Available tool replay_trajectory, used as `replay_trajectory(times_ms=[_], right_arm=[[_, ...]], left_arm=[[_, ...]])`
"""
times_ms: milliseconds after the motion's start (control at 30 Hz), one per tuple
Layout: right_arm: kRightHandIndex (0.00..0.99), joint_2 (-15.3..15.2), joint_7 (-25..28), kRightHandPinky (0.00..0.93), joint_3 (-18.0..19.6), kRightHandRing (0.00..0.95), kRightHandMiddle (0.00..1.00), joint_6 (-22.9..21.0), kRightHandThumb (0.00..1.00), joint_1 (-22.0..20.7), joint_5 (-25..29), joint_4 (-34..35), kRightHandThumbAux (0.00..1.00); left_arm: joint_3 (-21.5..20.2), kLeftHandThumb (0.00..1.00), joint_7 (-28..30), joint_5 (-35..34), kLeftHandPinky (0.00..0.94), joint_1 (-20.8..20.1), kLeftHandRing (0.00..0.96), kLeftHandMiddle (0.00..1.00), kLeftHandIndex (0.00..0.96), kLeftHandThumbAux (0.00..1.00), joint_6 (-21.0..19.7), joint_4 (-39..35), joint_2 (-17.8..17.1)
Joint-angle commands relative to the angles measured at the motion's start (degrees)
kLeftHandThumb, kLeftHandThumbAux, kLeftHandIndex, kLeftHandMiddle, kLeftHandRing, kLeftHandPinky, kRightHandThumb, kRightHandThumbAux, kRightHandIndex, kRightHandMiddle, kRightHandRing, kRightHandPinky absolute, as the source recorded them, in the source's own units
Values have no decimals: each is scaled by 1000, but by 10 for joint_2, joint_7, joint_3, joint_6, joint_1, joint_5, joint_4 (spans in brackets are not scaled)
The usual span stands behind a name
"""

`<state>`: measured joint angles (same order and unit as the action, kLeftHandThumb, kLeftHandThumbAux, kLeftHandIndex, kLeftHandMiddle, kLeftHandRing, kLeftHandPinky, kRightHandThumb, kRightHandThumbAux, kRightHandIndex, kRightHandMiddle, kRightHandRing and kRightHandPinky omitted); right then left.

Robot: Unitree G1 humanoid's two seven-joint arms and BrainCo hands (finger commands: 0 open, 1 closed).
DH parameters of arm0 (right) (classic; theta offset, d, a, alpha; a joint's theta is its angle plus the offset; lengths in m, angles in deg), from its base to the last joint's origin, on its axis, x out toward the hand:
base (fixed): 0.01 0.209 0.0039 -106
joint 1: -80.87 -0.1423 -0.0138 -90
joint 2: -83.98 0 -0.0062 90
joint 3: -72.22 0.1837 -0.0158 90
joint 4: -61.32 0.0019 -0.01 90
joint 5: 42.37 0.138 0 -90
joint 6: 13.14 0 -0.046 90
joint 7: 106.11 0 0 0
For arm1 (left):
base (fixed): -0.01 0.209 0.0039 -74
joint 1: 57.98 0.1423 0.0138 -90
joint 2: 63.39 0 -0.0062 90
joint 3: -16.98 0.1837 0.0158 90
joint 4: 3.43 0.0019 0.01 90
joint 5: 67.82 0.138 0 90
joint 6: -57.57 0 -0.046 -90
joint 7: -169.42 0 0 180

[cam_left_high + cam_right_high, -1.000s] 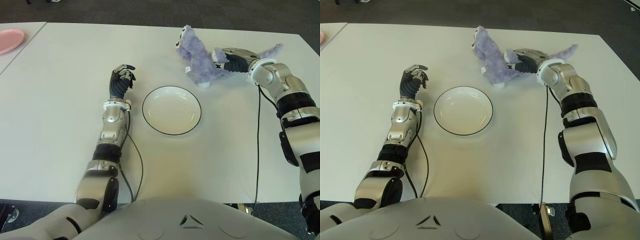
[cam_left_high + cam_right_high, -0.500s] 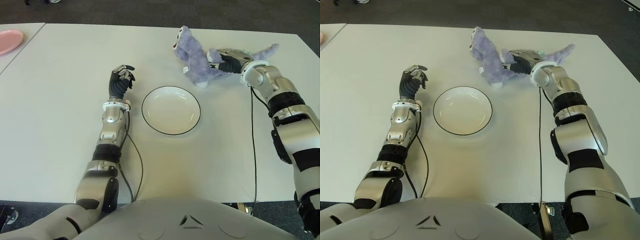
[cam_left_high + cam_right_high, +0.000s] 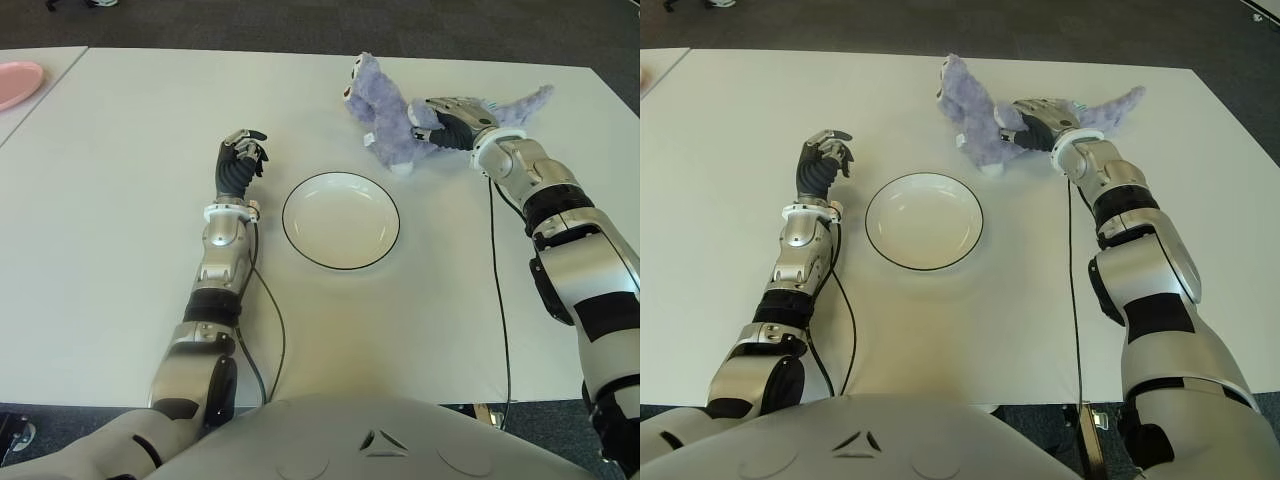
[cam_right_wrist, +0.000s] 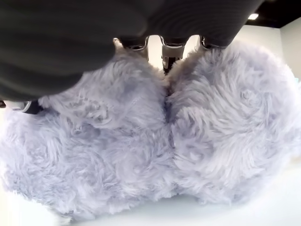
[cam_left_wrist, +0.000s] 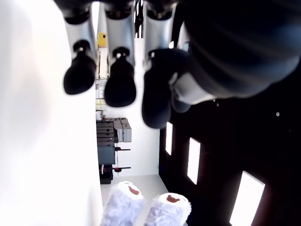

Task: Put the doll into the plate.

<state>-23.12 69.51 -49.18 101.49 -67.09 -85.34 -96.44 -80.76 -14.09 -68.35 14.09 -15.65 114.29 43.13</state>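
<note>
My right robot hand (image 3: 452,118) is starting to close around the purple doll (image 3: 385,112) beyond the plate (image 3: 340,220) on the bench (image 3: 120,200); its feet point away from the plate. My left robot hand (image 3: 240,160), beside the plate's left, is curled, holding nothing.

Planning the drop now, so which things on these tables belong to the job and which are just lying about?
Part of the job:
- purple doll, about to be gripped by the right hand on the table's far side
- white plate, empty, mid-table

Lying about:
- pink plate on the neighbouring table
- left hand, idle, left of the white plate
</note>
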Motion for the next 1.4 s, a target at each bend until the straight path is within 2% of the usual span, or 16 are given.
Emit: replay_trajectory(times_ms=[33,67,133,267,367,400,467,567,667,767,1033,1300,1400], right_arm=[[180,17,-28,430,-25,313,221,8,631,27,-24,-26,280],[239,17,-34,458,-27,349,255,9,644,27,-26,-28,295],[296,18,-43,470,-31,379,287,10,664,26,-27,-31,308],[344,19,-42,449,-37,388,308,9,689,23,-27,-39,321],[221,19,-34,352,-39,296,224,8,689,22,-24,-42,322],[209,20,-4,342,-42,287,215,1,689,19,-23,-46,322],[85,23,34,165,-45,138,99,-7,628,16,-21,-51,254],[27,24,66,57,-52,48,33,-21,594,13,-25,-51,189],[9,33,72,18,-56,15,10,-44,580,15,-28,-59,159],[2,39,81,6,-58,4,3,-64,551,15,-25,-64,157],[0,45,96,0,-51,0,0,-83,490,18,-15,-67,153],[0,44,140,0,-35,0,0,-79,480,15,11,-57,109],[0,42,171,0,-24,0,0,-73,481,10,26,-57,82]], left_arm=[[-3,713,-3,-7,738,75,755,729,443,702,1,48,10],[-3,713,-3,-7,737,75,755,728,443,702,1,48,9],[-3,713,-3,-7,737,75,755,729,443,702,0,48,10],[-1,714,-8,-3,750,77,758,733,443,701,-1,44,11],[-1,714,-8,-2,740,79,756,732,443,701,-2,40,12],[-1,714,-9,-2,739,79,756,732,443,701,-2,40,13],[-1,714,-9,-2,731,80,753,728,443,701,-2,40,13],[-1,714,-13,-1,738,81,753,730,443,701,-4,36,15],[-3,715,-16,-1,736,81,754,732,444,701,-6,34,15],[-2,715,-20,0,734,84,759,738,444,700,-7,30,15],[1,715,-16,1,732,89,757,737,444,700,-10,23,12],[5,714,-12,2,739,94,761,739,444,701,-13,14,10],[6,714,-10,0,739,95,763,741,443,702,-12,13,11]])
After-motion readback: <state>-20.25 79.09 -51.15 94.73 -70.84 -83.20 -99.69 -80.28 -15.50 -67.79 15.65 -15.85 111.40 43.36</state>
